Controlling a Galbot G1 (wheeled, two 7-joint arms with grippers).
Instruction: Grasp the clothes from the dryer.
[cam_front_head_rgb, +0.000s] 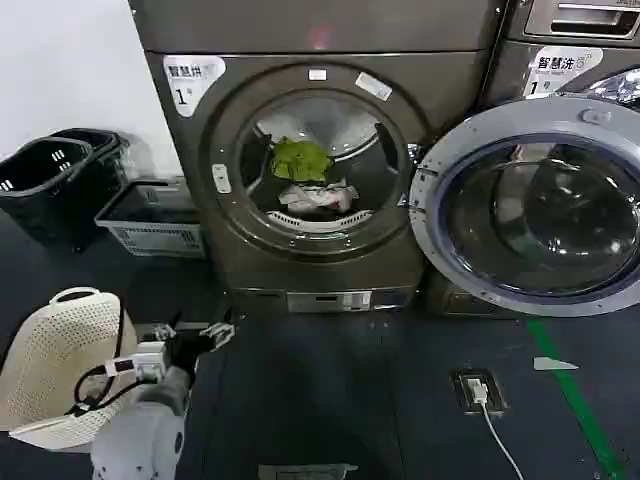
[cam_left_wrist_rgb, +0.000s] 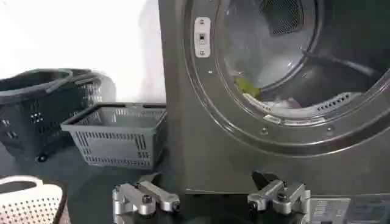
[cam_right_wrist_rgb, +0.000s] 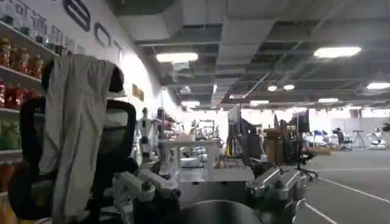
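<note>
At the far middle of the scene stands the dryer (cam_front_head_rgb: 320, 150), a large dark grey-bronze front-loader with a pink-red light on its top panel and small white stickers on its wide round port ring. Its round glass door (cam_front_head_rgb: 535, 205) hangs swung open to the right, in front of a similar grey machine (cam_front_head_rgb: 570, 45). Inside the drum lie the clothes (cam_front_head_rgb: 308, 178): a yellow-green garment on top and a white one with red and dark print just below it, near the port's lower lip. To the left of the dryer a grey basket (cam_front_head_rgb: 152, 222) sits on the dark floor, with black baskets (cam_front_head_rgb: 55, 180) farther left against the white wall. A white perforated basket (cam_front_head_rgb: 55, 365) rests near on the left. Beside it the left gripper (cam_front_head_rgb: 195, 333) hovers low, well apart from the port, its jaws spread wide and holding nothing. The right gripper (cam_right_wrist_rgb: 213, 195) points away into a room with an office chair (cam_right_wrist_rgb: 76, 152), jaws wide apart and empty.
</note>
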